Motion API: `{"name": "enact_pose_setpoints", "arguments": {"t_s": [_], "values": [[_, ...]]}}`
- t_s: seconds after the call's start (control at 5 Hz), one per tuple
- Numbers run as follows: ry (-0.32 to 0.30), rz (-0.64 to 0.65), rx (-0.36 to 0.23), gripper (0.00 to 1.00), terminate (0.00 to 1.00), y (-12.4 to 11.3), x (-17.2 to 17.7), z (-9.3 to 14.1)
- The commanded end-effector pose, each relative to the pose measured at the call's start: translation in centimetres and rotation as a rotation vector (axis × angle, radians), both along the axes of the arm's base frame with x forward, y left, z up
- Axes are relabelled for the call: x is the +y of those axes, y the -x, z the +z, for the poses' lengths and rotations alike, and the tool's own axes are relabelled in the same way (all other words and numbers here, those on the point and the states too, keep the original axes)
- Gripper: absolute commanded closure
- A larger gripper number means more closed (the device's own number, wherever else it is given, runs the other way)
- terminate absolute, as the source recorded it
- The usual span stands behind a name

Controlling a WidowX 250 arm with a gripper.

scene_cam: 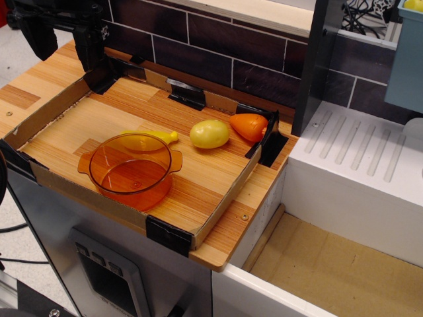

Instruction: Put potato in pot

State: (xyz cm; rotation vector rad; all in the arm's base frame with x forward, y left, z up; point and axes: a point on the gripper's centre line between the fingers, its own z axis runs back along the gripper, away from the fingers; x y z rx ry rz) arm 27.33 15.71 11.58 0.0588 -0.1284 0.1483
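The potato (209, 133), a smooth pale yellow-green egg shape, lies on the wooden board right of centre. The pot (130, 169), round, translucent orange, with two small side handles, stands empty at the board's front left, about a hand's width from the potato. My gripper (63, 47) is black and hangs at the far left back corner, well away from both. Its two fingers stand wide apart with nothing between them.
An orange pointed toy (249, 125) lies just right of the potato. A long yellow toy (157, 137) lies behind the pot. A low cardboard rim (228, 198) with black corner clips edges the board. A white sink unit (357, 178) is at the right.
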Motion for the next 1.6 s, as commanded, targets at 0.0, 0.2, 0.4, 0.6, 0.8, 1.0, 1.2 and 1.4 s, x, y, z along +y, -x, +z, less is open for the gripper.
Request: {"name": "enact_pose_setpoints", "arguments": {"t_s": [0.0, 0.2, 0.4, 0.6, 0.8, 1.0, 1.2, 1.4], "values": [[0.000, 0.000, 0.000, 0.00, 0.00, 0.0, 0.0, 0.0], [0.009, -0.245, -0.014, 0.00, 0.00, -1.6, -1.4, 0.0], [0.084, -0.398, 0.050, 0.00, 0.00, -2.6, -2.5, 0.0], [0.097, -0.497, -0.012, 0.00, 0.00, -3.1, -3.3, 0.4], [0.130, -0.615, -0.007, 0.00, 0.00, -3.8, -5.0, -0.3], [0.166, -0.671, -0.053, 0.00, 0.00, -4.7, -6.7, -0.8], [0.171, -0.661, -0.060, 0.00, 0.00, -5.9, -8.3, -2.1], [0.177, -0.648, -0.020, 0.00, 0.00, -6.2, -9.6, -4.2]]}}
